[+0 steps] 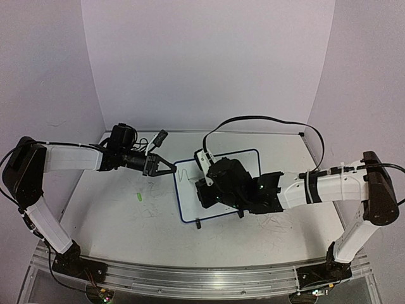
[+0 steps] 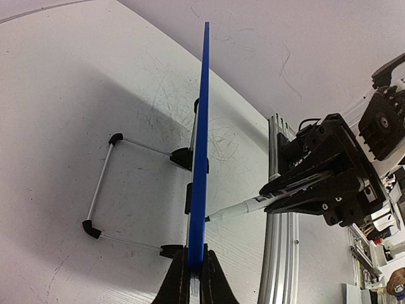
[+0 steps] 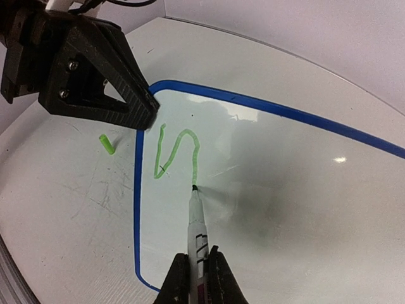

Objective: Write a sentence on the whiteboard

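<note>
1. Whiteboard (image 1: 188, 201): a smooth, glossy white rectangle with rounded corners and a thin blue rim. It stood about mid-table, somewhat nearer the far edge than the near one. From the left wrist view it appeared edge-on as a flat, narrow blue strip.
2. Behind it sat a stand (image 2: 104, 183) of thin pale rods joined by small black corner pieces, resting on the table (image 1: 107, 221).
3. The left hand (image 1: 166, 168), black and angular with triangular openwork fingers, was pinched narrow on the board's rim at its far-left corner.
4. The right hand (image 3: 197, 269) was clamped on a marker (image 3: 195, 221), a slim white barrel with printed bands and a dark tapered nib. The nib touched the board's surface.
5. Of the sentence (image 3: 197, 158), one wavy green line showed, rising and dipping like the start of a letter. It lay close to the board's far-left corner, and the nib sat at its lower end.
6. A short green cylinder (image 3: 107, 144) lay on the table just left of the board, apart from its rim.
7. The table was matte white, scuffed with faint grey scribbles.
</note>
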